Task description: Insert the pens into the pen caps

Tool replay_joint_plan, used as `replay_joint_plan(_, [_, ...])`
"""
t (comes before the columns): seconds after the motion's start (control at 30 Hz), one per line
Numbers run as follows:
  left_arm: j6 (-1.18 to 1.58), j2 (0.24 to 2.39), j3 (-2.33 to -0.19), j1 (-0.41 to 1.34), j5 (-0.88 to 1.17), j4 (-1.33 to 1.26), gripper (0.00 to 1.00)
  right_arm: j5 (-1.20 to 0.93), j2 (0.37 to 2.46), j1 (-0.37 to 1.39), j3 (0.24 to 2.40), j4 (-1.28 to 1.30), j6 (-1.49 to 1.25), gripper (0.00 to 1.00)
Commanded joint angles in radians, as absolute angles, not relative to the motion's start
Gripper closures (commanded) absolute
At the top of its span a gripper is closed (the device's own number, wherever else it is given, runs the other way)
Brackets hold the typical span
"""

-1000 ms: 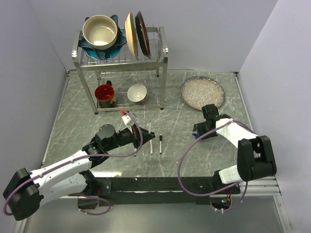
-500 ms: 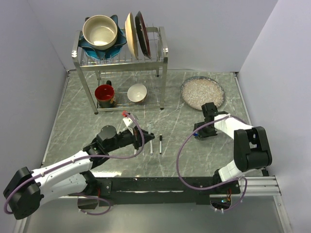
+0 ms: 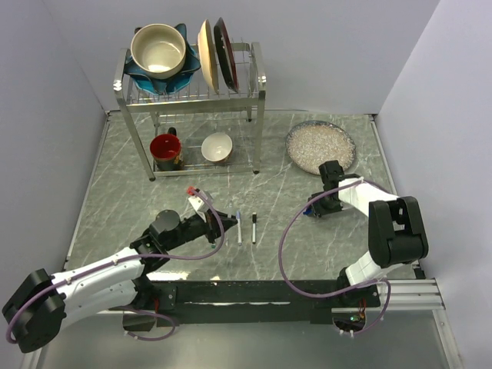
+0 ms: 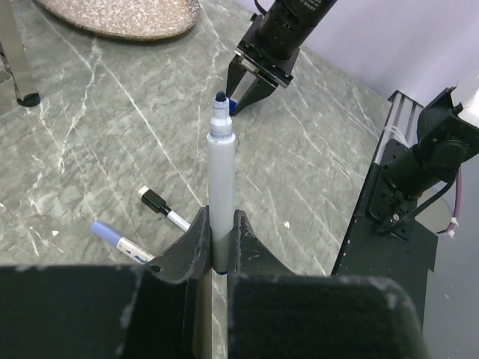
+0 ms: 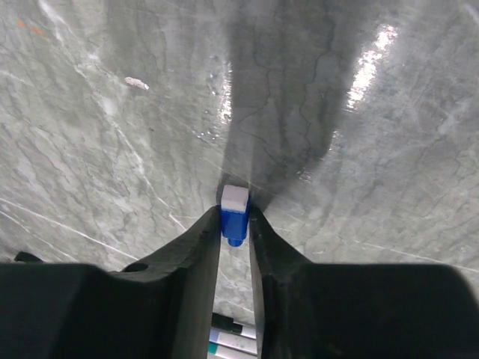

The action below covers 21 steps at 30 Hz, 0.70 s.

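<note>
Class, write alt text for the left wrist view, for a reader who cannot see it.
The left gripper grips a white pen, its blue tip pointing toward the right gripper, which reaches down around a blue cap on the table. A blue-ended pen and a black-ended pen lie nearby.

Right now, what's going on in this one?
The left gripper is clamped on a blue-tipped pen, tip pointing away from it. Across the table, the right gripper is down low, its fingers pressed against both sides of a small blue cap. Two more pens lie between the arms. Pen and cap are not yet joined.
</note>
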<state>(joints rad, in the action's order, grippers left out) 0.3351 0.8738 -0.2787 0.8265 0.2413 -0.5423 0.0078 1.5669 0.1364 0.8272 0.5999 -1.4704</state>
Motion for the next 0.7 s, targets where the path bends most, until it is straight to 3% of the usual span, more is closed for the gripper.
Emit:
replay_joint_plan(0.0, [0.321, 0.862, -0.290, 0.831, 0.244, -0.595, 0.99, 0.078, 1.626, 0.129, 0.819, 0.624, -1.448, 0.75])
replay_joint_plan(0.13, [0.316, 0.858, -0.279, 0.831, 0.247, -0.603, 0.99, 0.086, 1.631, 0.127, 0.831, 0.644, -1.398, 0.85])
replay_joint_plan(0.17, [0.316, 0.856, -0.276, 0.831, 0.250, -0.603, 0.99, 0.087, 1.628, 0.129, 0.827, 0.620, -1.379, 0.96])
replay_joint_plan(0.2, [0.318, 0.856, -0.275, 0.831, 0.253, -0.603, 0.99, 0.083, 1.618, 0.127, 0.822, 0.606, -1.359, 1.00])
replay_joint_plan(0.33, [0.325, 0.873, -0.270, 0.831, 0.275, -0.615, 0.99, 0.080, 1.550, 0.130, 0.792, 0.520, -1.226, 1.00])
replay_joint_plan(0.53, [0.382, 0.980, -0.258, 0.833, 0.356, -0.739, 0.99, 0.111, 1.234, 0.196, 0.669, 0.238, -0.970, 1.00])
replay_joint_plan(0.63, [0.402, 1.049, -0.268, 0.833, 0.411, -0.788, 0.99, -0.062, 1.034, 0.224, 0.548, 0.064, -0.846, 1.00])
replay_joint_plan(0.67, [0.405, 1.064, -0.281, 0.833, 0.425, -0.795, 0.99, -0.127, 0.932, 0.239, 0.508, -0.103, -0.824, 1.00])
